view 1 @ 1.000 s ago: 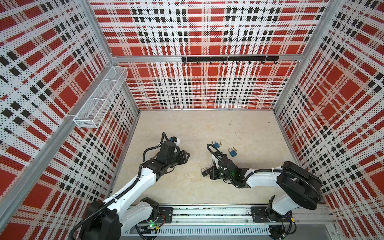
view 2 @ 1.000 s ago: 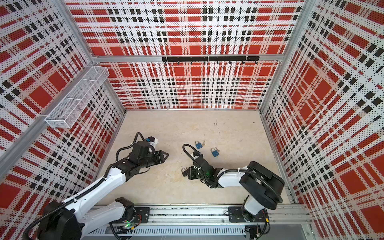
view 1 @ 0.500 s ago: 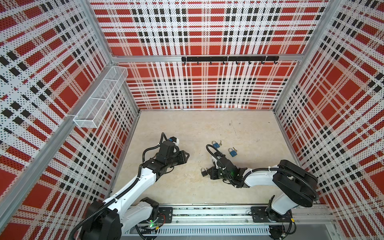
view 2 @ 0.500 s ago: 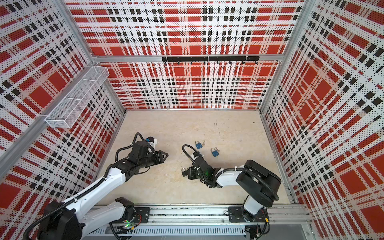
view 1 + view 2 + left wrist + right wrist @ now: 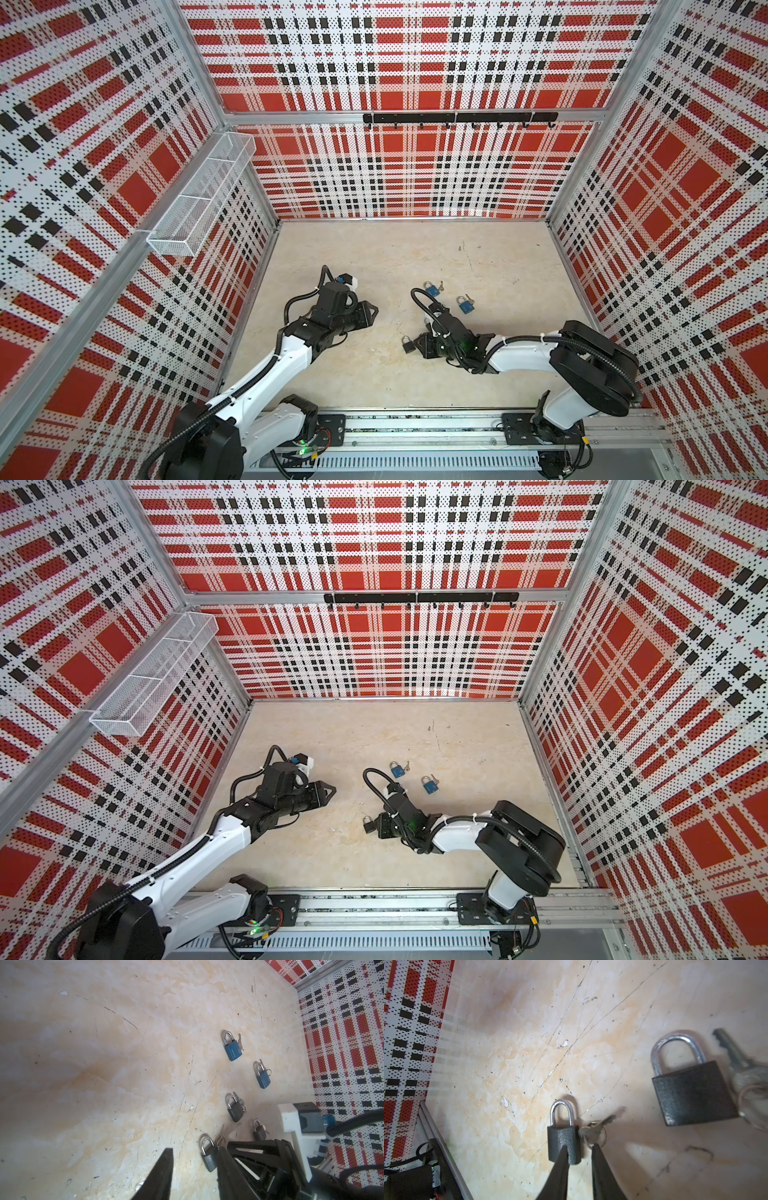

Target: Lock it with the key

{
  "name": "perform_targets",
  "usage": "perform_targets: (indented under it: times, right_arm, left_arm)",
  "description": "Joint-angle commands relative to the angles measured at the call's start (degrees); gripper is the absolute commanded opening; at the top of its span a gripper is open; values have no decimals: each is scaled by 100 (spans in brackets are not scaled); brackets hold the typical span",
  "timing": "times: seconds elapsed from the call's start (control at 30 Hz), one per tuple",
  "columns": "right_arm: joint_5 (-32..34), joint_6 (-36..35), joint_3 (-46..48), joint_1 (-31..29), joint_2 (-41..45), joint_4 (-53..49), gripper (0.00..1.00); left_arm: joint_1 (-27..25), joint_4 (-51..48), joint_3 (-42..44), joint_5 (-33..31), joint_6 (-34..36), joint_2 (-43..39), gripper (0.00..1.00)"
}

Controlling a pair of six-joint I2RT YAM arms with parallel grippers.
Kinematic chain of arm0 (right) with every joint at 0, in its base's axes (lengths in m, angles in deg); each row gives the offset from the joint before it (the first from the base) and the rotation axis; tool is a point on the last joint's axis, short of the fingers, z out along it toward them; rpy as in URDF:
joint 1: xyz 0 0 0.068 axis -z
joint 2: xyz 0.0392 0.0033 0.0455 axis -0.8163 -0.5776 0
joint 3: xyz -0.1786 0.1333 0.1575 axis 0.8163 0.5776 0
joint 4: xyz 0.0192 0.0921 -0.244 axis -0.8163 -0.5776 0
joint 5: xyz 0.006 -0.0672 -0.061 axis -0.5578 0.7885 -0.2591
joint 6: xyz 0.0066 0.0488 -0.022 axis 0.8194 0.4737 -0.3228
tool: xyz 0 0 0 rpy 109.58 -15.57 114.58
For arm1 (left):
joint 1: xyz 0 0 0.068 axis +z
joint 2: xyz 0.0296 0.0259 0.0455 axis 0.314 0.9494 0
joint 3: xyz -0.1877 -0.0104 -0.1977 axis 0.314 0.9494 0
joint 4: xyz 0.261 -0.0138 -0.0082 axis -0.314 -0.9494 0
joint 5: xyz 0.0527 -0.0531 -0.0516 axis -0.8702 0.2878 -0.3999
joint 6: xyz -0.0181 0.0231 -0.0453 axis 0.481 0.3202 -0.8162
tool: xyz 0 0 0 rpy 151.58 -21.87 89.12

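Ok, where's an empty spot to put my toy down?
Biggest bare patch: the table between the back wall and the blue padlocks. Also the near strip between the left arm, right arm and front rail. Crowded: the dark padlocks by the right claw.

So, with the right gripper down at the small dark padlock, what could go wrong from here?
1. The right gripper stands with one finger over the small dark padlock and the other beside its key ring; closing may pinch both or push the lock away.
2. The left gripper is open and apart from it, so nothing steadies the lock; it may spin when a key is turned.
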Motion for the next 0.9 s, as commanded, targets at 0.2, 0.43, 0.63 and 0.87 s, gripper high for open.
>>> perform_targets:
  times: [0.2, 0.43, 0.63, 0.87]
  right_arm:
    - [693, -769, -716, -41, 1132, -1176, 27]
    - [971, -1658, -1092, 682, 1999, -1794, 40]
    - [1294, -2374, -955, 1797, 2830, -1695, 74]
    - [1028, -2743, -899, 3215, 3052, -1875, 100]
  left_arm:
    - [-33, -43, -124, -529, 108, -304, 40]
    - [-249, 232, -555, -1828, 450, -359, 42]
    - [-292, -25, -1224, -2662, 1132, -111, 54]
    - [31, 591, -1281, -3025, 1304, 75, 99]
